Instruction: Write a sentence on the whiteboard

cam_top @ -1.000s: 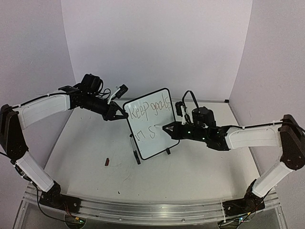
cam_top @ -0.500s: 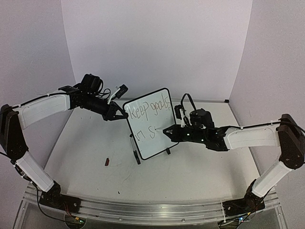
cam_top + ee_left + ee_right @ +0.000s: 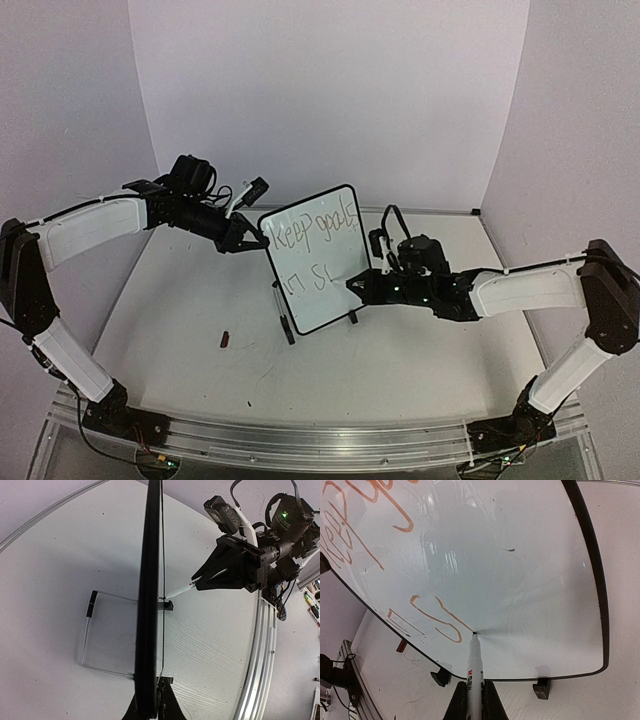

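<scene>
Moved: right end effector [image 3: 355, 284] has slid slightly right and lower along the whiteboard [image 3: 313, 258]; the sentence [image 3: 318, 232] has gained a stroke.
Left wrist only: board edge-on, marker [image 3: 180, 589] tip touching its face.
Right wrist only: strokes look orange-red.
Board: mid-tabletop [image 3: 200, 310], long axis roughly upright, tilted.
Left end effector [image 3: 245, 240]: clamped on board's upper-left edge, arm outstretched.
Right: closed on marker, forearm low.

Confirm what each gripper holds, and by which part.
Right gripper: marker, by its barrel, tip on the whiteboard. Left gripper: the whiteboard, by its side edge near the top.
</scene>
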